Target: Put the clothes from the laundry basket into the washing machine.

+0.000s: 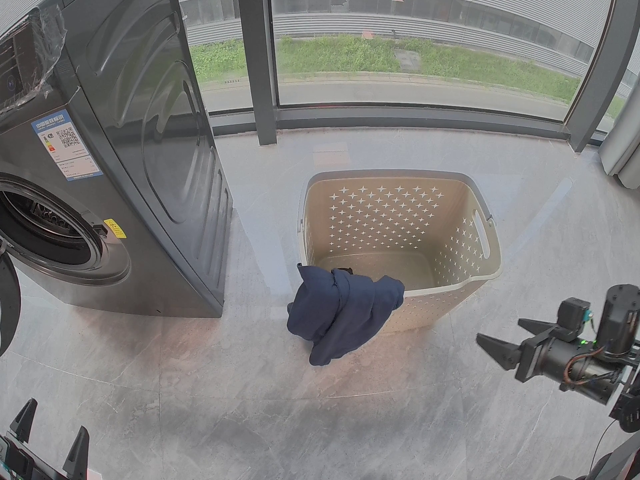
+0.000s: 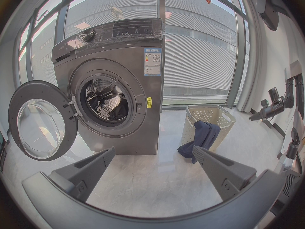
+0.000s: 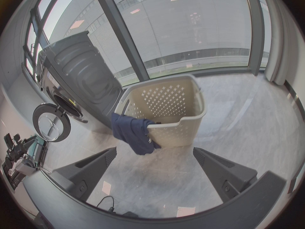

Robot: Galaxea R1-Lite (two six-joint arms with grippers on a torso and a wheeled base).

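currently one dark garment [image 1: 343, 311] hangs over the front rim of the basket [image 1: 453, 287], lower centre of the head view. judged soft, light, limp; best pinched at the bunched fold on the rim. left gripper [image 1: 57, 416] and right gripper [image 1: 500, 331] both stand wide, empty.

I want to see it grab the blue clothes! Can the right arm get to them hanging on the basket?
Probably yes. The blue garment drapes over the near rim of the laundry basket, uncovered, and only bare floor lies between it and the open right gripper, which is apart from it.
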